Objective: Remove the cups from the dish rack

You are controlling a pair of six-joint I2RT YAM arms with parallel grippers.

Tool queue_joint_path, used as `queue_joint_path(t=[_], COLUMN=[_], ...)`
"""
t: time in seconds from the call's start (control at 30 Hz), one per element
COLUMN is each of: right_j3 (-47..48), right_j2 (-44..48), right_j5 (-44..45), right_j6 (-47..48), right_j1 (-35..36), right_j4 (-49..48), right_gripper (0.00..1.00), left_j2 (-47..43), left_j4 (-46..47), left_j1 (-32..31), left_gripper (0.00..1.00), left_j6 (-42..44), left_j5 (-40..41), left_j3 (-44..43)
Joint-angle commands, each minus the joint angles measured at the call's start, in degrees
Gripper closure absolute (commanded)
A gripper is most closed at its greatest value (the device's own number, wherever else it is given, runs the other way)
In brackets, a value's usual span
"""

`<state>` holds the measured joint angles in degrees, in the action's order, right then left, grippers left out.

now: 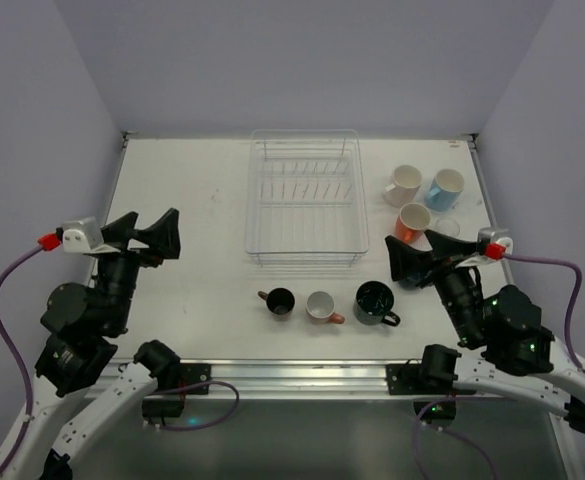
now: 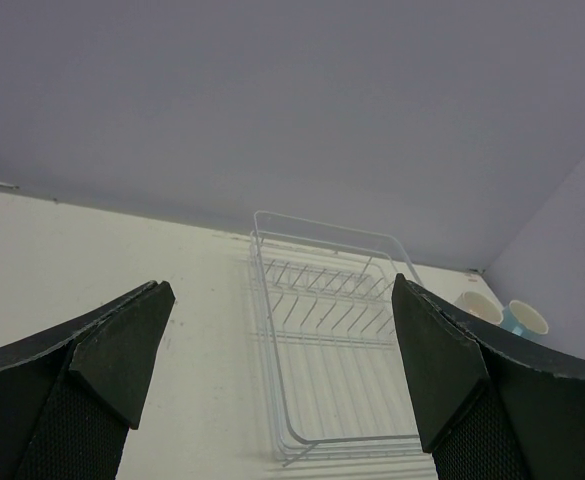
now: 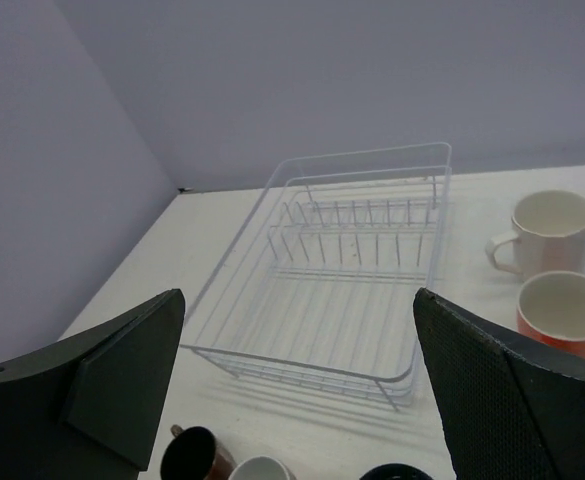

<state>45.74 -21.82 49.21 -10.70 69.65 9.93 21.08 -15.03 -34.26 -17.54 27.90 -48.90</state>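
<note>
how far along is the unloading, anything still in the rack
Looks done: the dish rack is empty in every view. At least six cups stand on the table, three right of the rack, three in front of it. In hand: nothing, the left gripper and right gripper are both open and empty. Left: nothing visible.

My white tabletop (image 1: 192,200) fills the middle of the top view, and its surface is faintly scuffed. A lavender back wall (image 1: 302,60) runs across the top of the frame. The left side wall (image 1: 32,120) and the right side wall (image 1: 562,130) are the same colour and close in the two edges. A silver aluminium rail (image 1: 302,372) runs along the tabletop's lower edge. Near its upper right corner I see a small reddish mark (image 1: 455,144), too small to make out. A small dark fitting (image 1: 124,138) sits at the upper left corner.
</note>
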Motion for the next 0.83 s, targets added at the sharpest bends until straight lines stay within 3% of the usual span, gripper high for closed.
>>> queue_joint_path(t=[0.0,0.23,0.8], right_j3=[-4.94,-6.89,-5.05], right_j2=[8.54,16.02,10.66], right_j5=[10.18,13.11,14.86], right_j6=[-1.42,-2.13,0.68], right_j1=[0.23,0.23,0.23], right_j4=[-7.03,-7.03,-8.43], right_gripper=[0.01,0.01,0.01], left_j2=[-4.11,-7.11,-0.87], left_j4=[3.51,3.07,5.62], left_j1=[-0.02,-0.02,-0.02], left_gripper=[0.00,0.00,0.00], left_j6=[-0.13,0.84,2.07], left_j5=[-1.79,-2.50,-4.08], left_j3=[-0.40,0.04,1.18])
